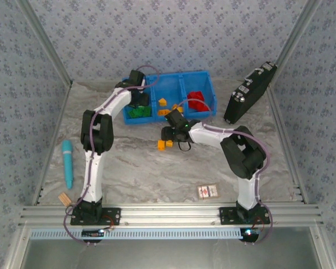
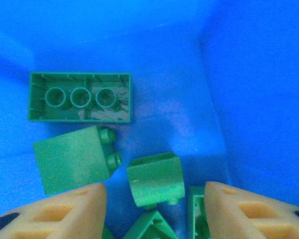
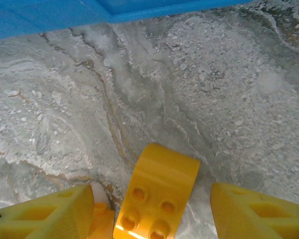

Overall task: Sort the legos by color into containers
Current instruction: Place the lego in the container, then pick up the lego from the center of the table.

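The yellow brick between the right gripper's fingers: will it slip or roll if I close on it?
Probably rigid and light: the yellow brick looks like hard moulded plastic. Its glossy surface may slip against the fingers unless they meet flat sides. One edge looks rounded, so a push could rock it on the table.

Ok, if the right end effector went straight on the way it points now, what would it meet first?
Most likely the orange-yellow lego brick between its open fingers, then the table under it. The blue tray edge lies farther ahead; depth is unclear.
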You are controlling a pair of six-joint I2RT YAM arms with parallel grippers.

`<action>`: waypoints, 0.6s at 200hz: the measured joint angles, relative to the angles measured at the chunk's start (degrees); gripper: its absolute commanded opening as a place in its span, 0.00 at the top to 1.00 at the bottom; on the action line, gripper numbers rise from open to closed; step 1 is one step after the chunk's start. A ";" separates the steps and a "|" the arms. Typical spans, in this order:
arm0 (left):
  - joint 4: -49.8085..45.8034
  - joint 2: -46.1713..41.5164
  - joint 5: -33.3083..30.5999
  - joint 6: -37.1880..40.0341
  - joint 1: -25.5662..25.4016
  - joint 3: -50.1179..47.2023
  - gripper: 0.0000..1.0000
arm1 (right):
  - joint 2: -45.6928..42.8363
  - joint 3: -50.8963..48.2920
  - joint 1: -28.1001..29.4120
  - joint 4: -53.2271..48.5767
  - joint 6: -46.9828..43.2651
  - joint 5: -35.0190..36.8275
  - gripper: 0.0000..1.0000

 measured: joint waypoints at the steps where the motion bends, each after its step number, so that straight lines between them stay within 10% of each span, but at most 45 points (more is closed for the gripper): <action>1: -0.02 -0.11 0.00 0.02 0.00 -0.02 0.45 | 0.09 0.07 0.00 -0.07 0.02 0.00 0.36; 120: 2.10 -36.06 -5.64 2.60 -4.37 -21.49 0.47 | 3.41 1.95 -0.28 -2.93 1.51 2.56 0.49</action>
